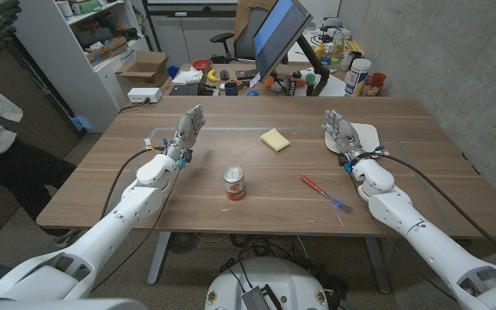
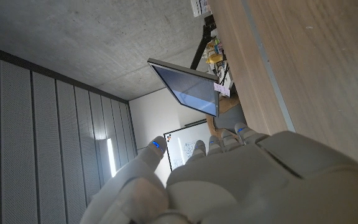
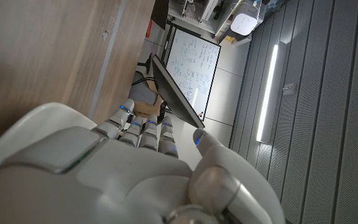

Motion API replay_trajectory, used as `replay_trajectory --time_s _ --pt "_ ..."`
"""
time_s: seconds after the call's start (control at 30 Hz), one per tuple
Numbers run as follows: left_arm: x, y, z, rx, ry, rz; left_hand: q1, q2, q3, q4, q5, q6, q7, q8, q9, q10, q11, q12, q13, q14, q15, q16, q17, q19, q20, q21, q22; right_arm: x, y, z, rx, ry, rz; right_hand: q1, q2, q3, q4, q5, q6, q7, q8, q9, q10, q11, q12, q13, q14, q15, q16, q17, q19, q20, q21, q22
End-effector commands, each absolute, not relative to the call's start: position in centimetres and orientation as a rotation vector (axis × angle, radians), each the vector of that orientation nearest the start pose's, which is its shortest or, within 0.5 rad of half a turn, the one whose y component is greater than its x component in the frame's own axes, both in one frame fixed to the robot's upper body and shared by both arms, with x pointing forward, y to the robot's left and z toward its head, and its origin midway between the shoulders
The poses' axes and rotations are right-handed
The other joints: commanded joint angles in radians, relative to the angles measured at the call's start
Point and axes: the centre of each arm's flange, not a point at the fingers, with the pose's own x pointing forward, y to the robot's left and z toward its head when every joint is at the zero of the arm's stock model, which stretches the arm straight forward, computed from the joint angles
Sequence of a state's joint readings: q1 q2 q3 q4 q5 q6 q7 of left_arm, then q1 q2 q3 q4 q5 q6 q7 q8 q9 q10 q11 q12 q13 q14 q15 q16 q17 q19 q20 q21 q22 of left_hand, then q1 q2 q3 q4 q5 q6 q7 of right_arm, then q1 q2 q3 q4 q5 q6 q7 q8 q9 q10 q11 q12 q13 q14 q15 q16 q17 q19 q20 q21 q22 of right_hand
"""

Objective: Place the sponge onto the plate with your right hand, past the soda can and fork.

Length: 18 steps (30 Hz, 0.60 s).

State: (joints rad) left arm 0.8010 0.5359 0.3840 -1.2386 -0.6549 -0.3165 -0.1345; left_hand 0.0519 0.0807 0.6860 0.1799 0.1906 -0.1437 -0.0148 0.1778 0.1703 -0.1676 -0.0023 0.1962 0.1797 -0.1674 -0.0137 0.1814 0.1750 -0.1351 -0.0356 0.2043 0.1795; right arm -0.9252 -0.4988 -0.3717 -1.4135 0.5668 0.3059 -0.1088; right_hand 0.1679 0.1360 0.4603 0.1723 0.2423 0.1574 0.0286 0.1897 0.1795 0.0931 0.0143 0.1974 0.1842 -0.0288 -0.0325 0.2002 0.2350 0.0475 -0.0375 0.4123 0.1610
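Yellow sponge lay on the wooden tabletop, toward the far middle, well apart from both my hands. The white plate sat at the far right, partly hidden behind my right hand, which stood with fingers apart and held nothing. My left hand stood likewise, fingers spread and holding nothing, at the far left. The red soda can stood upright nearer me, in the middle. The red-handled fork lay slanted to its right, between can and my right arm. A tilted monitor stood beyond the tabletop's far edge.

head camera overlooks table, wrist cameras share monitor
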Motion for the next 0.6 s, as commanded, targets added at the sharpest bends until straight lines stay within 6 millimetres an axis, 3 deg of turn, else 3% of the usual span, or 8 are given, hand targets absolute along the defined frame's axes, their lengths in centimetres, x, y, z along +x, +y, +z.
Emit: replay_trajectory --time_s 0.03,0.13,0.23,0.37,0.47,0.6 --pt "65.3 29.8 -2.8 0.014 -0.577 -0.399 0.001 0.110 0.009 0.000 0.003 -0.009 -0.001 0.003 0.004 -0.011 -0.002 0.003 0.002 -0.055 0.000 0.005 0.005 -0.006 -0.039 0.004 0.002 58.1 -24.5 -5.9 -0.015 -0.602 0.057 0.007 0.050 0.008 -0.002 0.004 0.006 -0.003 0.004 0.002 0.007 0.000 0.003 0.004 -0.007 -0.038 0.006 0.002 0.007 -0.101 0.000 0.003" --pt "64.9 30.0 -2.3 0.056 -0.607 -0.391 0.000 0.110 0.009 0.000 0.003 -0.009 -0.001 0.004 0.004 -0.010 -0.003 0.003 0.002 -0.055 0.000 0.005 0.005 -0.007 -0.039 0.004 0.002 57.8 -25.3 -4.6 -0.081 -0.626 0.002 0.008 0.050 0.012 -0.004 0.005 0.005 -0.006 0.003 0.002 0.008 -0.003 0.003 0.004 -0.006 -0.039 0.005 -0.001 0.009 -0.102 -0.002 0.003" --pt "64.6 30.4 -1.7 0.040 -0.626 -0.358 0.000 0.110 0.010 0.000 0.003 -0.008 -0.001 0.004 0.004 -0.010 -0.003 0.003 0.002 -0.054 0.000 0.005 0.004 -0.006 -0.039 0.004 0.002 58.8 -25.4 -3.5 -0.074 -0.630 0.055 0.009 0.051 0.017 -0.007 0.006 0.008 -0.007 0.004 0.002 0.012 -0.005 0.004 0.004 0.001 -0.037 0.007 -0.005 0.016 -0.100 -0.003 0.003" --pt "64.5 30.3 -1.2 0.029 -0.636 -0.323 0.000 0.109 0.012 -0.002 0.003 0.002 -0.002 0.007 0.004 0.005 -0.008 0.009 0.002 -0.039 -0.001 0.009 0.003 0.004 -0.026 0.008 0.002 59.6 -25.7 -2.5 -0.088 -0.635 0.058 -0.003 0.047 0.024 -0.003 0.005 0.044 0.000 0.013 0.004 0.061 0.017 0.017 0.005 0.046 -0.022 0.020 -0.012 0.050 -0.090 -0.008 0.005" --pt "64.9 30.1 -0.6 0.024 -0.652 -0.302 0.000 0.109 0.013 -0.003 0.003 0.009 -0.004 0.009 0.004 0.012 -0.010 0.011 0.002 -0.032 -0.001 0.011 0.003 0.011 -0.011 0.010 0.002 60.6 -26.8 -1.4 -0.141 -0.626 0.066 -0.009 0.047 0.024 -0.001 0.004 0.053 0.000 0.015 0.005 0.067 0.018 0.017 0.006 0.058 -0.012 0.025 -0.013 0.061 -0.082 -0.009 0.006" --pt "65.0 29.7 -0.3 0.018 -0.650 -0.277 0.000 0.108 0.014 -0.003 0.003 0.012 -0.005 0.010 0.004 0.016 -0.008 0.012 0.002 -0.030 0.000 0.010 0.003 0.013 -0.010 0.010 0.002 61.0 -27.7 0.0 -0.179 -0.633 0.056 -0.016 0.047 0.026 0.001 0.003 0.063 0.005 0.017 0.006 0.079 0.029 0.019 0.007 0.061 -0.004 0.025 -0.013 0.072 -0.075 -0.011 0.007"
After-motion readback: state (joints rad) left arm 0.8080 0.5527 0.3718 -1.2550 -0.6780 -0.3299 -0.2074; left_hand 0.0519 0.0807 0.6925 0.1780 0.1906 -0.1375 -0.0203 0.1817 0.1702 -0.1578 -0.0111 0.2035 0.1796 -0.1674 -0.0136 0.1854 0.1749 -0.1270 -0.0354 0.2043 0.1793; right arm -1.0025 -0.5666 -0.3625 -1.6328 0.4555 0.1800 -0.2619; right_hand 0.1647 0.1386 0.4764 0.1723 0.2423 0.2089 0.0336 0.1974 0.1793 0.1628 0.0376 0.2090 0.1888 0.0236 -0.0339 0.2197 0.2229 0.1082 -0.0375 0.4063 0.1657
